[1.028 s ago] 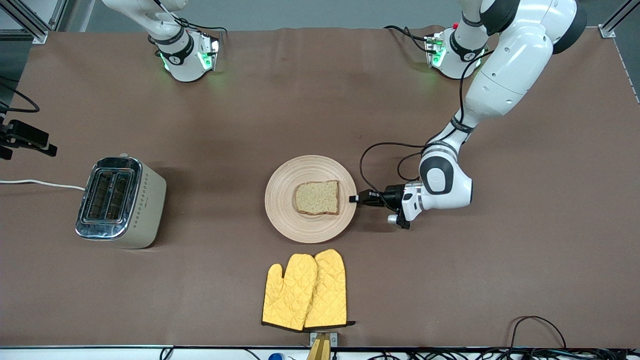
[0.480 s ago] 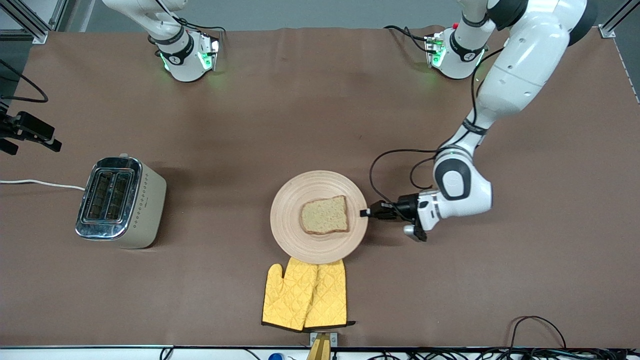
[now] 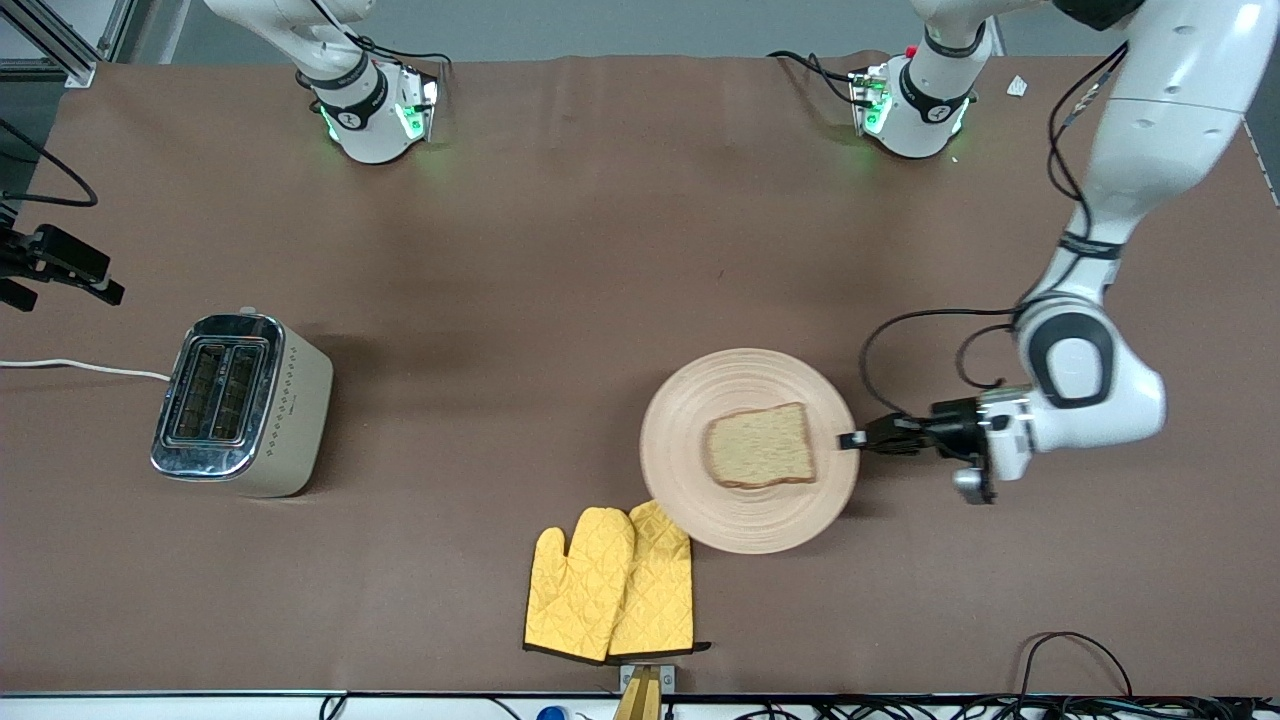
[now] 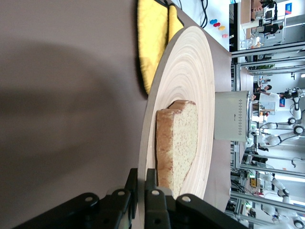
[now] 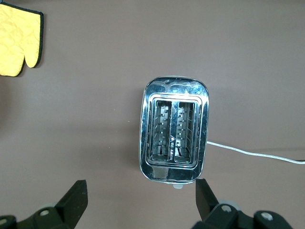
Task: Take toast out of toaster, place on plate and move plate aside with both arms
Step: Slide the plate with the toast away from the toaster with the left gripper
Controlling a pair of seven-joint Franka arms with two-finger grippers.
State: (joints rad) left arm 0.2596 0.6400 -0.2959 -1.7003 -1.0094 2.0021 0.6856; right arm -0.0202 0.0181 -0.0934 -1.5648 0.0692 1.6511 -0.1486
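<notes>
Front view: the toast lies flat on the plate, so the step in hand is judged to be moving the plate aside. The left gripper is clamped on the plate's rim at the edge toward the left arm's end of the table. The plate's near edge overlaps the tip of one of the yellow oven mitts. The toaster stands well apart, toward the right arm's end, both slots empty. Left wrist view: the left gripper's fingers are shut tight on the plate's rim, one above and one beneath; the toast sits just inside the rim by the grip, and the plate appears raised off the table. Right wrist view: the right gripper hangs over the toaster with its fingers spread wide and nothing between them; that arm waits. Judgement: the next move calls for keeping the plate level, clearing the mitt, then lowering the plate and releasing the rim. A tilt risks sliding the toast.
</notes>
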